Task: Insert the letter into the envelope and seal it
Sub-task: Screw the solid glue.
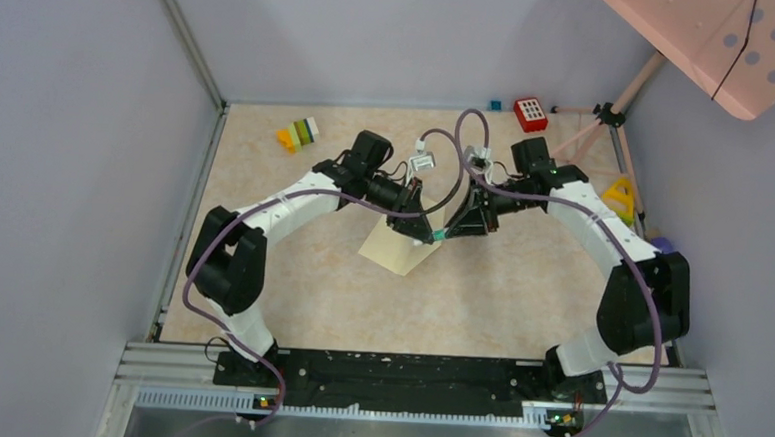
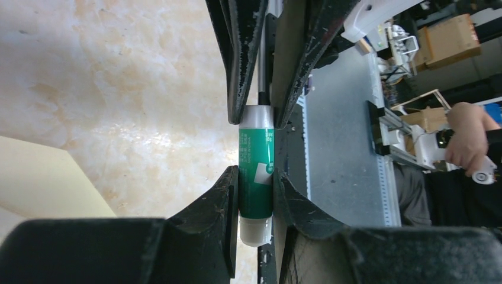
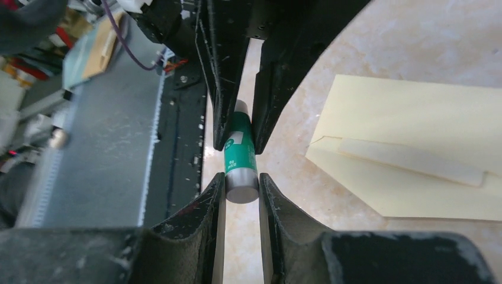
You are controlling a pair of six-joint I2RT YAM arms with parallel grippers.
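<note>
A green glue stick (image 1: 439, 235) hangs in the air between both grippers, over the right corner of the envelope (image 1: 398, 249). My left gripper (image 2: 256, 177) is shut on its green body (image 2: 256, 177). My right gripper (image 3: 241, 180) is shut on its grey-white end (image 3: 241, 187), facing the left one tip to tip. The pale yellow envelope (image 3: 414, 118) lies flat on the table, one pointed edge toward the grippers, with a paler strip (image 3: 408, 161) across it. A corner of the envelope (image 2: 47, 177) also shows in the left wrist view. I cannot make out the letter.
Coloured blocks (image 1: 298, 134) lie at the back left. A red box (image 1: 530, 114) and a small blue block (image 1: 492, 104) sit at the back wall. A yellow toy (image 1: 620, 196) and a tripod (image 1: 609, 115) stand at the right edge. Grey walls enclose the table.
</note>
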